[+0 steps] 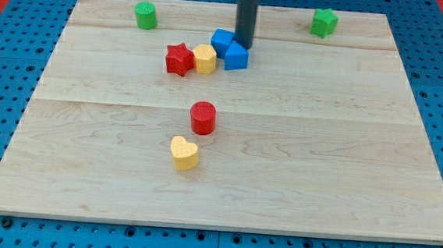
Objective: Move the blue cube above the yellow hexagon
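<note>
Resting at the blue cube's (236,57) right side, my tip (245,45) touches it, clamped on nothing. Beneath everything lies the wooden board (321,147). That cube sits just right of the yellow hexagon (205,59), touching another blue block (223,42) in front of it. A red star (179,59) adjoins the hexagon's left. Lower down stand a red cylinder (203,117) and yellow heart (183,153). Near the view's top are a green cylinder (145,15) and green block (324,22).
</note>
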`<state>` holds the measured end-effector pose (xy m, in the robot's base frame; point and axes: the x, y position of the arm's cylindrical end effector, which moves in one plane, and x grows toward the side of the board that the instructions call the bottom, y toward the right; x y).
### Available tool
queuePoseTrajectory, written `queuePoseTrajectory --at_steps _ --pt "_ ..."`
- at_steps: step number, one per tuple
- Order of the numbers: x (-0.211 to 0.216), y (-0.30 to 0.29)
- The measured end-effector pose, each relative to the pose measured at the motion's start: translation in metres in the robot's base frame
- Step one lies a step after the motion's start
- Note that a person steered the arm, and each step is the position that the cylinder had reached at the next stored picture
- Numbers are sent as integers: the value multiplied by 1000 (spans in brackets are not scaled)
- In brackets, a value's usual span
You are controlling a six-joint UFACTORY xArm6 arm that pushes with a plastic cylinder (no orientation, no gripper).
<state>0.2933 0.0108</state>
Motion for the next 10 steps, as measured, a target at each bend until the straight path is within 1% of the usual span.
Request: queuePoseTrajectory --at_steps 1,2,3,4,5,6,7,8,9,10 --pt "-1 -35" --pt "-3 -30" --pt "-38 -16" --pt "-72 -39" --pt "-65 -77" --pt "-47 -119" --pt "-13 -111" --pt "-10 -101" --pt "-6 -77" --pt "-6 -75"
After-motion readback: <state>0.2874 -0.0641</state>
